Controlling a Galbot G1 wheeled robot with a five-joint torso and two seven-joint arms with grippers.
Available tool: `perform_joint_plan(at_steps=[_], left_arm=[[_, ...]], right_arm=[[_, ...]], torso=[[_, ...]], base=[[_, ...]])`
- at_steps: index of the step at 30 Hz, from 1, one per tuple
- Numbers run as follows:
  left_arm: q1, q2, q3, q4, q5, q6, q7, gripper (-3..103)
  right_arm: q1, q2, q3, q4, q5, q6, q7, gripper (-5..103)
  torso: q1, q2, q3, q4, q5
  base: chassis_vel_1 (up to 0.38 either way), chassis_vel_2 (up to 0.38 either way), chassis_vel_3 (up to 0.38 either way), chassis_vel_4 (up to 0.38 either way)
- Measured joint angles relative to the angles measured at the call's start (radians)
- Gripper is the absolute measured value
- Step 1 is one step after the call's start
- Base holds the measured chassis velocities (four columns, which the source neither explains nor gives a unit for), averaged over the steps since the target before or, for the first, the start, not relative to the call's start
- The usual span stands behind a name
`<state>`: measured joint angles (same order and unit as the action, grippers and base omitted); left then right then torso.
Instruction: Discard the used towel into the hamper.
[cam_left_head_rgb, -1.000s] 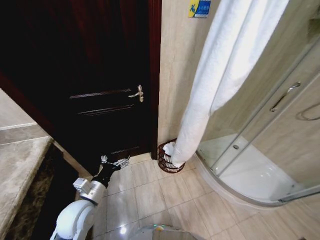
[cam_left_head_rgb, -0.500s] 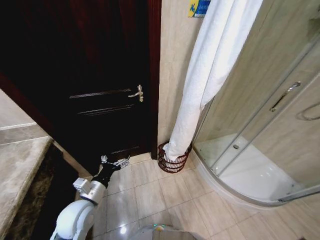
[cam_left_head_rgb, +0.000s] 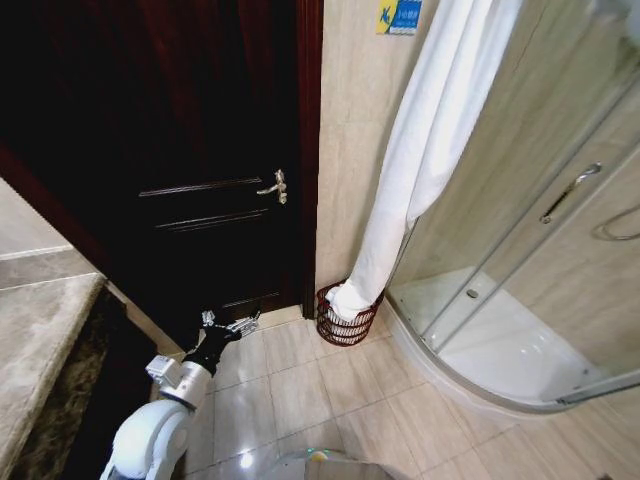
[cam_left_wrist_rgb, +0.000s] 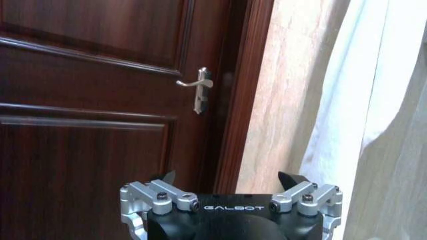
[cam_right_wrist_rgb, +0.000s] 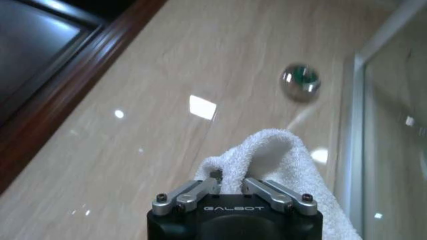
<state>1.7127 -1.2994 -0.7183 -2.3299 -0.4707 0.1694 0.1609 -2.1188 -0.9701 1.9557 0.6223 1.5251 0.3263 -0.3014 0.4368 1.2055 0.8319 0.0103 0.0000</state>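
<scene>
Towel hangs from the right gripper, pinched, its tail inside the hamper by the far wall; if released now, its length may drape over the rim; left gripper spread, idle near the door

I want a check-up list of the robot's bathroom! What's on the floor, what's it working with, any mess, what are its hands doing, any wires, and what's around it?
Surface: beige tiled floor, glossy, nothing spilled on it.
Job's things: white towel hangs long, its bottom end inside the hamper, which stands on the floor at the wall between door and shower.
Clutter: nothing seen.
Grippers: right gripper shut on the towel's top end; left gripper low near the door, open and empty.
Cables: nothing seen.
Surroundings: dark wooden door with a metal handle, glass shower enclosure, small blue sign on the wall.
</scene>
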Motion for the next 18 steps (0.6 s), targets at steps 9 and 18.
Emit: perform_joint_plan(at_steps=[9, 18], left_arm=[[0.0, 0.0, 0.0, 0.0, 0.0, 0.0, 0.0, 100], [0.0, 0.0, 0.0, 0.0, 0.0, 0.0, 0.0, 100]], right_arm=[[-0.192, -0.003, 0.179, 0.011, -0.104, 0.013, -0.018, 3], [-0.405, 0.01, 0.382, 0.161, -0.267, 0.014, 0.037, 3]], torso=[[0.0, 0.0, 0.0, 0.0001, 0.0], [0.0, 0.0, 0.0, 0.0002, -0.0003]], base=[[0.0, 0.0, 0.0, 0.0], [0.0, 0.0, 0.0, 0.0]])
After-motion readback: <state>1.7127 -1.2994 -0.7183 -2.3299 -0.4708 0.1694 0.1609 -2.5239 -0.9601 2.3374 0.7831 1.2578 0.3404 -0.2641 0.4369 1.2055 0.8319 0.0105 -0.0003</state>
